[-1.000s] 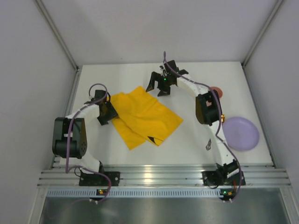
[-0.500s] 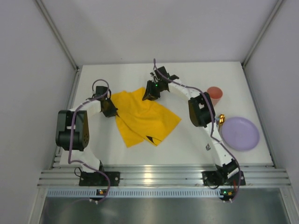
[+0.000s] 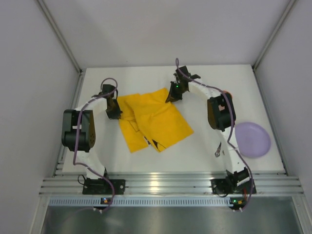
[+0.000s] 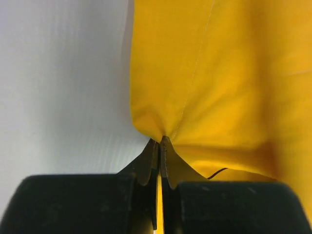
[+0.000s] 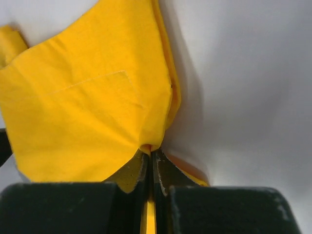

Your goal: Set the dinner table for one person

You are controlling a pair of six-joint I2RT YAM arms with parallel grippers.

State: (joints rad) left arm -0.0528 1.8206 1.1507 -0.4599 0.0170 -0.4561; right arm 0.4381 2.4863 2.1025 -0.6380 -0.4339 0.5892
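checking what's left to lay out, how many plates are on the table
1: the purple plate, right side of the dinner table; the right arm may hide others.

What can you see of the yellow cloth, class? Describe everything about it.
The yellow cloth is woven fabric with a stitched seam and a dark mark near its near edge. It lies rumpled and folded over itself on the white table, left of centre. The left gripper is shut on its left edge, the right gripper on its far corner, each puckering the fabric.
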